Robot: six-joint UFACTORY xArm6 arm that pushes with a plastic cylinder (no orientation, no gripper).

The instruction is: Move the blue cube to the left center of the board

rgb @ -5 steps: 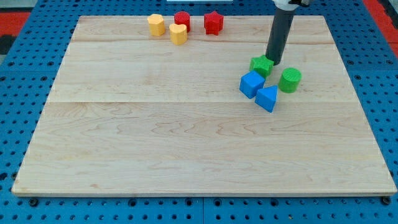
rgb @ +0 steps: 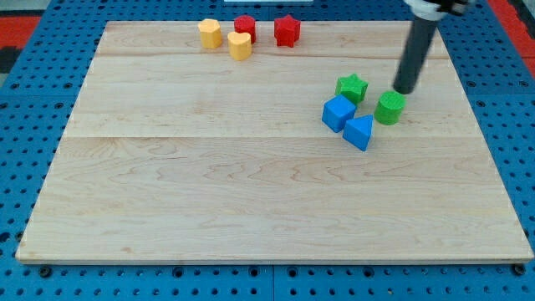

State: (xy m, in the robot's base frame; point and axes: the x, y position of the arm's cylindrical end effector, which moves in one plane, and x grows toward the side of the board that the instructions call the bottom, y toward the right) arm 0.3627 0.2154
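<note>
Table [rgb: 251, 209]: pale wood, made of joined planks, seams running left-right, grain visible. Sits on blue pegboard [rgb: 25, 276] with regular hole grid, showing on all sides. Red panels [rgb: 21, 21] at top corners of view. Lighting even, soft shadows.

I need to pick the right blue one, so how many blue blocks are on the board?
2. The blue cube sits right of centre, just below the green star; the blue triangular block touches its lower right side. Nothing appears hidden.

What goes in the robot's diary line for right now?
tip: above-right of green cylinder | blue cube: right side, untouched | step: not pushing
</note>
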